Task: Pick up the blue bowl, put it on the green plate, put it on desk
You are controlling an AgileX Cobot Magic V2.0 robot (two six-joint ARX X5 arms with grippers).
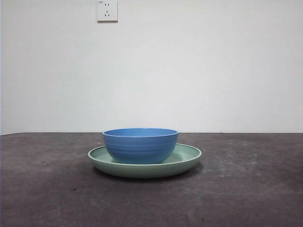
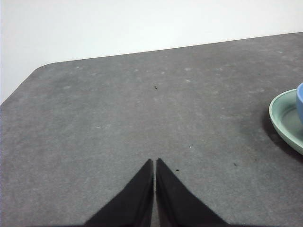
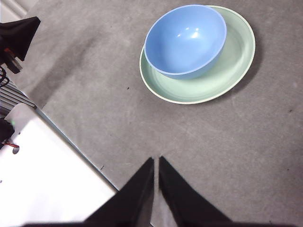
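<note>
The blue bowl [image 1: 140,144] sits upright and empty on the green plate [image 1: 187,158], toward one side of it, and the plate rests on the dark desk [image 1: 47,189]. The right wrist view shows the bowl [image 3: 185,39] on the plate [image 3: 232,66] from above, well ahead of my right gripper [image 3: 155,160], which is shut and empty over the desk. My left gripper [image 2: 154,161] is shut and empty over bare desk [image 2: 118,109]; the plate's edge [image 2: 284,116] and a sliver of the bowl [image 2: 300,101] show at the side of its view. No arm shows in the front view.
A white wall with a socket [image 1: 107,10] stands behind the desk. In the right wrist view the desk's edge, a white surface [image 3: 42,179] and dark equipment [image 3: 16,35] lie beside the gripper. The desk's rounded corner [image 2: 40,68] shows in the left wrist view.
</note>
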